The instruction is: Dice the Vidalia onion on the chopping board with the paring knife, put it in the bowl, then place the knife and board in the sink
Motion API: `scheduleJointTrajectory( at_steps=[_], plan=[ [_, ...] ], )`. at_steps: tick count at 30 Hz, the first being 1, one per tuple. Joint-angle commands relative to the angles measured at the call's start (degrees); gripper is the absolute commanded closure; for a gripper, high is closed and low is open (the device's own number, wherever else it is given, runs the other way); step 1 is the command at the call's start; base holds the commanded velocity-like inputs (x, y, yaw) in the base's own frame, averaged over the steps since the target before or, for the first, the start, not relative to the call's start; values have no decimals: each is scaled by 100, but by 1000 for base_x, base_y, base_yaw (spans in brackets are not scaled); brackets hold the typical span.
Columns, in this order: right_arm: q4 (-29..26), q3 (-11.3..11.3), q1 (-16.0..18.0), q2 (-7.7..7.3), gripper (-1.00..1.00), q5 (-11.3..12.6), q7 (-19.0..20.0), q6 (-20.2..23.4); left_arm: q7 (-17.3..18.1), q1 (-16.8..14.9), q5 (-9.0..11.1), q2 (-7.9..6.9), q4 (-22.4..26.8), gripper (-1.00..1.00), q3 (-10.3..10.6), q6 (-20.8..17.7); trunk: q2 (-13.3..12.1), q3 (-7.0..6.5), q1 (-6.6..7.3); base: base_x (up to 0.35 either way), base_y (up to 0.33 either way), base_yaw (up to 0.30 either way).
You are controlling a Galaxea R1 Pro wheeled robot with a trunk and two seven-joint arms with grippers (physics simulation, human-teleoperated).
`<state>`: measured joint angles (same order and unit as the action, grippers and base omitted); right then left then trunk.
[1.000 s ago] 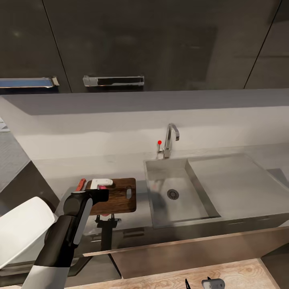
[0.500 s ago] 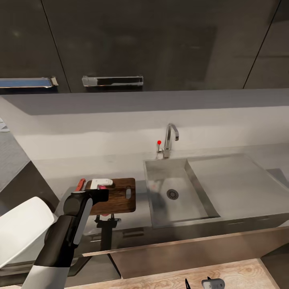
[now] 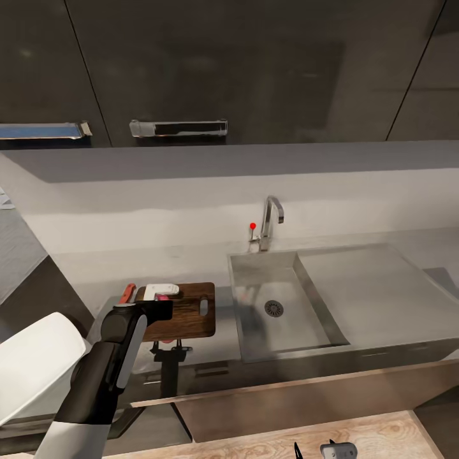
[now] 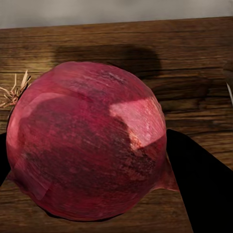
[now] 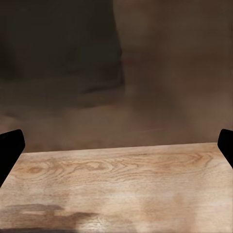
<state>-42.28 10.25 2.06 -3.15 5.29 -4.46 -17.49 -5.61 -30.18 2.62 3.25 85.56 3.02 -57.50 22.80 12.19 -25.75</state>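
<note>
**Onion held between my left jaws over the board; knife at the board's far-left edge**

My left gripper has its jaws closed on the onion: the left wrist view shows one dark finger pressed against one flank of the red bulb and the other finger just visible at the opposite flank. The onion sits on or just above the board; I cannot tell whether it rests on the wood. Its dry root tuft points sideways along the grain, so I judge the bulb's axis runs along the board, not upright.

In the head view the left arm's wrist covers the board's left part, and the board's long side runs left to right, with the handle slot toward the sink. The knife's reddish handle pokes out at the board's far-left corner, just beside the left wrist. The bowl lies near, to the left.

My right gripper hangs low over the wooden floor, jaws spread wide and empty, well apart from the knife. The coming grasp therefore turns on reach: the knife lies on the left arm's side, and the right arm must cross over to it.
</note>
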Motion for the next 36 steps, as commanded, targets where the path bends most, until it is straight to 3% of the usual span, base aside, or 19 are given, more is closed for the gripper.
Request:
scheduleJointTrajectory(
  at_steps=[1, 19, 36],
  plan=[
    [0, 47, 5, -10, -100, 57, -47, -19, -46, -5, 29, 0, 5, 100, 6, -24, 11, 16, -3, 0, 0, 0],
    [0, 47, 5, -10, -100, 60, -47, -21, -46, -5, 29, 0, 5, 100, 4, -24, 11, 74, -3, 0, 0, 0],
    [0, 47, 5, -10, -100, 60, -47, -26, -46, -5, 28, 0, 5, 100, 6, -20, 11, -38, -3, 0, -46, 0]
  ],
)
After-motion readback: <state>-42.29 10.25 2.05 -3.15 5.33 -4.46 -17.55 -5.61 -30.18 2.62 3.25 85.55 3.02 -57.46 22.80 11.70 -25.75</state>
